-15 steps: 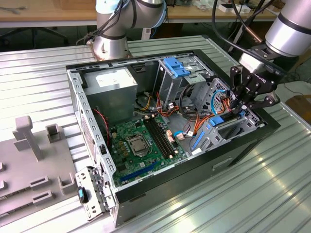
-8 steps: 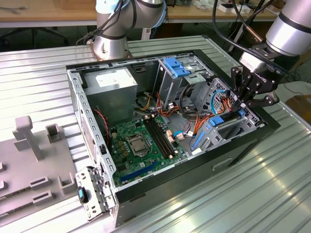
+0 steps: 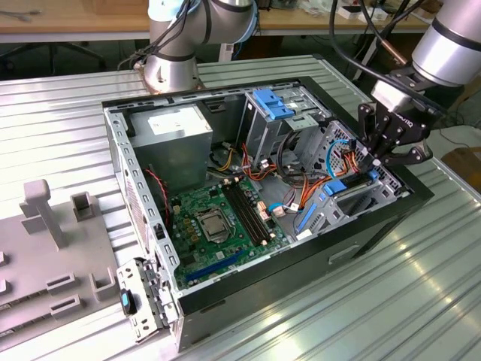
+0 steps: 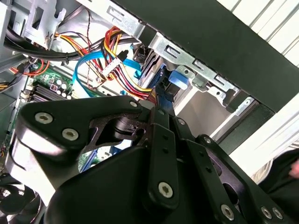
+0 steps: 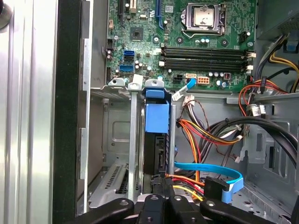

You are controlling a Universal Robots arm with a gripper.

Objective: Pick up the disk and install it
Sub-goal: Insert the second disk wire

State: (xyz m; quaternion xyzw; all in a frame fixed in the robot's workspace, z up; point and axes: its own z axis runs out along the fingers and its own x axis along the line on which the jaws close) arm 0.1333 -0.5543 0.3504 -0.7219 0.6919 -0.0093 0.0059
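Open desktop computer case [image 3: 225, 301] lying on a ribbed metal table [image 3: 353, 308], with the arm's gripper [image 3: 387, 158] lowered into the drive cage [image 5: 117, 121] at the end of the case on the exterior view's right. The disk [image 5: 158, 149] stands on edge in a narrow slot of this cage, between upright sheet-metal walls. Its thin dark side faces the first wrist view, and a bright blue plastic rail [image 5: 156, 116] caps the end far from the tool. The disk lies by the fingertips, its long axis running level away from them toward the motherboard [image 5: 187, 42], at right angles to the downward-pointing tool. In both wrist views the black fingers [image 5: 154, 205] are drawn close together at the near end of the disk, shut against each other and not pinching it. Whether the disk is fully seated cannot be told. Just beside the slot run bundled orange, red and yellow wires [image 5: 205, 135] and a flat, glossy blue data cable [image 5: 210, 168]. The cage is dull stamped steel with punched holes. The motherboard is green, with parallel black memory slots. The grey power-supply box [image 3: 176, 128] sits well apart, at the opposite end of the case.
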